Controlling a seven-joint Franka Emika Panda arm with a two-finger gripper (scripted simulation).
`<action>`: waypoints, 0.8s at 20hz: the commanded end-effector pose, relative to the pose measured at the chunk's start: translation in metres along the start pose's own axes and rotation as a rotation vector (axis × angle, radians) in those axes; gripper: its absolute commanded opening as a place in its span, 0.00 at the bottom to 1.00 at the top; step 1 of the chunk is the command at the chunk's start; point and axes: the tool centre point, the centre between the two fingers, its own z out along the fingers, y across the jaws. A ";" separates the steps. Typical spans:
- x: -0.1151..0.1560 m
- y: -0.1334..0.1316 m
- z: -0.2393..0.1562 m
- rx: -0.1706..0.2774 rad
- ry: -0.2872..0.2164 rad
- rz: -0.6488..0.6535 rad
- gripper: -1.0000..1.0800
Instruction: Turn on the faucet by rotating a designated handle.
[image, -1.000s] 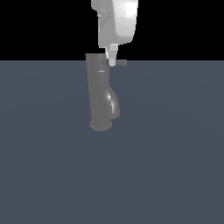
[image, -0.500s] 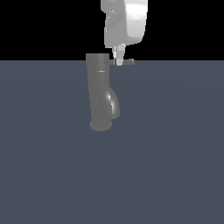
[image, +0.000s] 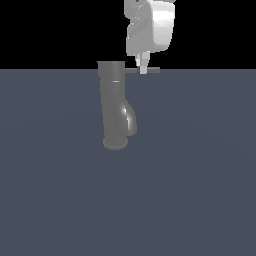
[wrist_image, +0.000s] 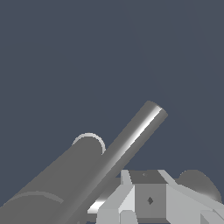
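In the exterior view we find the faucet (image: 114, 107) standing upright slightly left of frame centre, in the upper half of the picture. Its round base flange rests on the flat grey-blue counter (image: 200, 190), and its short curved spout bulges from the lower body toward the exterior view's right. The top of the cylinder reaches just above the line where the counter meets the black background.

The handle (image: 150, 70) is a thin grey lever that projects horizontally from the top of the cylinder toward the exterior view's right, lying along that same horizon line. It is much slimmer than the faucet body.

The white gripper (image: 142, 67) hangs down from the top edge of the frame, right of centre. Its body sits above the handle, and the narrow fingers (image: 143, 63) descend to the handle at about the middle of its length. The finger tips overlap the lever in this view; we cannot tell from it whether they touch the metal or stand in front of it.

In the wrist view the handle (wrist_image: 131, 140) appears as a bright-edged bar running diagonally across the centre of the frame, with the faucet (wrist_image: 52, 183) as a broader grey cylinder in the lower left. The gripper (wrist_image: 151, 199) housing fills the lower right.

We cannot tell whether the fingers are parted, closed, or clamped on the lever; neither view shows the gap between them.
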 end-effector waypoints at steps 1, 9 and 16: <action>0.011 -0.006 0.000 0.004 0.002 0.009 0.00; 0.030 -0.022 0.000 0.004 0.002 0.016 0.00; 0.047 -0.036 0.000 0.004 0.002 0.022 0.00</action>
